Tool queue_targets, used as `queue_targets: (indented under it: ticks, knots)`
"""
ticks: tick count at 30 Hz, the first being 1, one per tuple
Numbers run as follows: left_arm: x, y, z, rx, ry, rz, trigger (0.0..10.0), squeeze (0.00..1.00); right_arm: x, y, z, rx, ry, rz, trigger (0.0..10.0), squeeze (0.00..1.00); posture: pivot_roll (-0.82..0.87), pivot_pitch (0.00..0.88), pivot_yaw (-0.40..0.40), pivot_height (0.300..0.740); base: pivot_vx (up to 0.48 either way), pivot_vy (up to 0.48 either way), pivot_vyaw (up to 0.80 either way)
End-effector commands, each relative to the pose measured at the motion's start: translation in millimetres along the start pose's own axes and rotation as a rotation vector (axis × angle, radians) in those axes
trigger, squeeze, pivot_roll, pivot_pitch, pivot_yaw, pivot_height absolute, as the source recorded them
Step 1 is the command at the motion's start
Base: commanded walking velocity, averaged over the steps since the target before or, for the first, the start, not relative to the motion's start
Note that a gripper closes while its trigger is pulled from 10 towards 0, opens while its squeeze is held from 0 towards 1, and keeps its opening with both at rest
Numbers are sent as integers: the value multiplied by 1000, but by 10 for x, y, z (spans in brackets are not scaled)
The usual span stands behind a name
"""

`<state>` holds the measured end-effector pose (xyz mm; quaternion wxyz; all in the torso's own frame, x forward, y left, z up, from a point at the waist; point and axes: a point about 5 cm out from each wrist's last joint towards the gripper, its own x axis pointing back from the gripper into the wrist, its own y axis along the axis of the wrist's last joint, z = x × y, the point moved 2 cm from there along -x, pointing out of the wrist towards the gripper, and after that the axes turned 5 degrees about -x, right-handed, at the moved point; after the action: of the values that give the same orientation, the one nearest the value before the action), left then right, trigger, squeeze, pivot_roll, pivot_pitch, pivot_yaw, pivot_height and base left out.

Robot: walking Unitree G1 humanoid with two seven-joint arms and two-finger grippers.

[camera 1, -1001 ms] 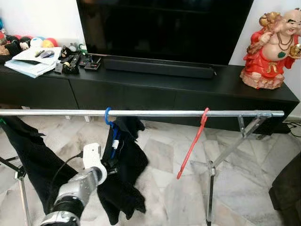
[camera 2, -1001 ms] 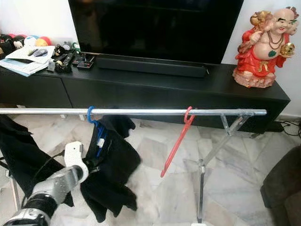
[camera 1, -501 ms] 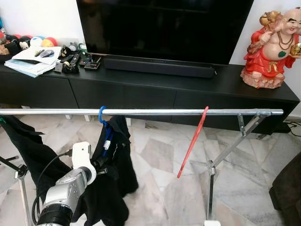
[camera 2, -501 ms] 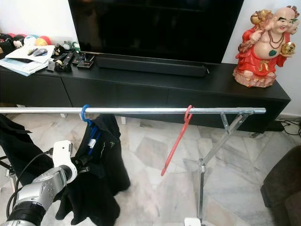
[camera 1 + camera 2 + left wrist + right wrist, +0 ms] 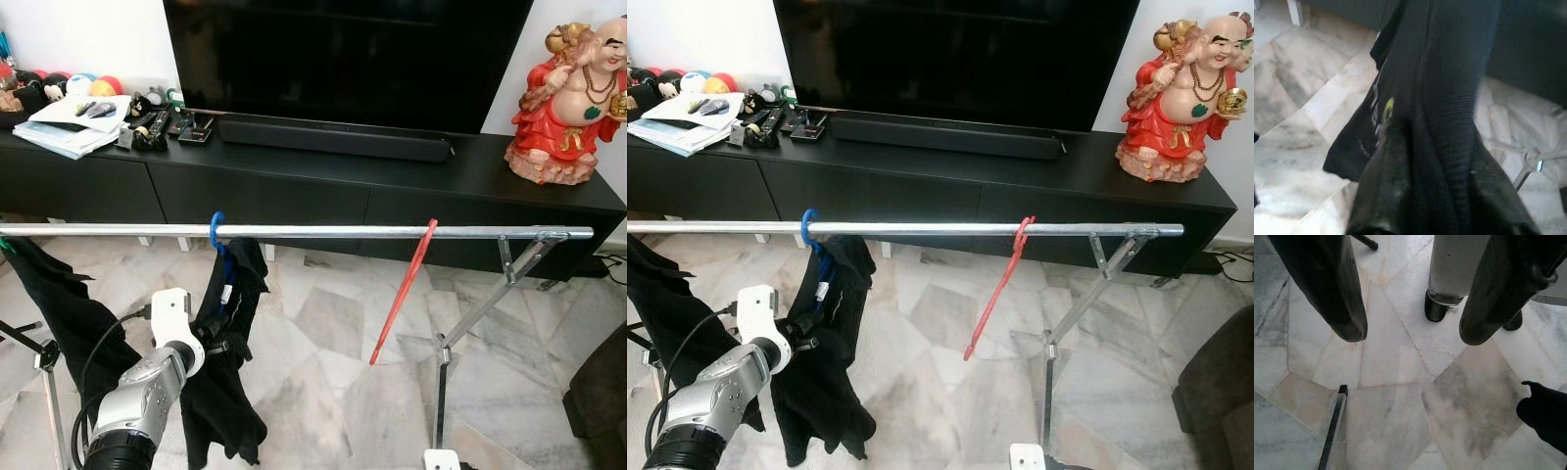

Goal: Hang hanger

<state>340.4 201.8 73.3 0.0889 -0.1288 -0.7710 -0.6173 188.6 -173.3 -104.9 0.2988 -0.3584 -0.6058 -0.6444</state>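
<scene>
Hanging looks done: our blue plastic hanger (image 5: pixel 217 231) hooks the long silver metal rail (image 5: pixel 323 232). Left fingers (image 5: pixel 217 345) pinch its black cloth (image 5: pixel 223 377); right fingers (image 5: pixel 1347 289) spread, empty.

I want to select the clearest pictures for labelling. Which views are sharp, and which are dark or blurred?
Both eye views are sharp and evenly lit: the rail and the blue hanger read clearly. The left wrist view is dim and soft, with the black garment close to the lens. The right wrist view is bright, its fingers slightly blurred.

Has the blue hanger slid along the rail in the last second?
Cannot tell: the blue hanger sits hooked on the rail, shifting slightly left, but the camera moved too.
</scene>
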Motion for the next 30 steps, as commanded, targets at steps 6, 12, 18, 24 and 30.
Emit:
queue_targets:
  ticks: [6, 12, 18, 24, 30]
  knots:
    - [21, 198, -106, 26, -57, -112, 10000, 1000, 10, -36, -45, -3, -16, 2, 10000, 0, -39, 72, -38, 740, 0, 0, 0]
    - [64, 147, -139, 21, -64, -122, 10000, 1000, 3, 22, -99, -5, -22, -10, 10000, 0, -42, 73, -37, 740, 0, 0, 0]
    - [172, 290, -96, 16, -17, -236, 10000, 1000, -12, 119, -124, -7, -25, -24, 10000, 0, -39, 72, -34, 740, 0, 0, 0]
    - [463, 275, -31, -128, 78, -323, 10000, 169, -26, 211, -102, -6, -21, -39, 10000, 0, -38, 69, -26, 740, 0, 0, 0]
    - [658, 33, -104, -305, 110, -295, 10000, 0, -26, 213, -102, -4, -21, -40, 10000, 0, -37, 66, -23, 740, 0, 0, 0]
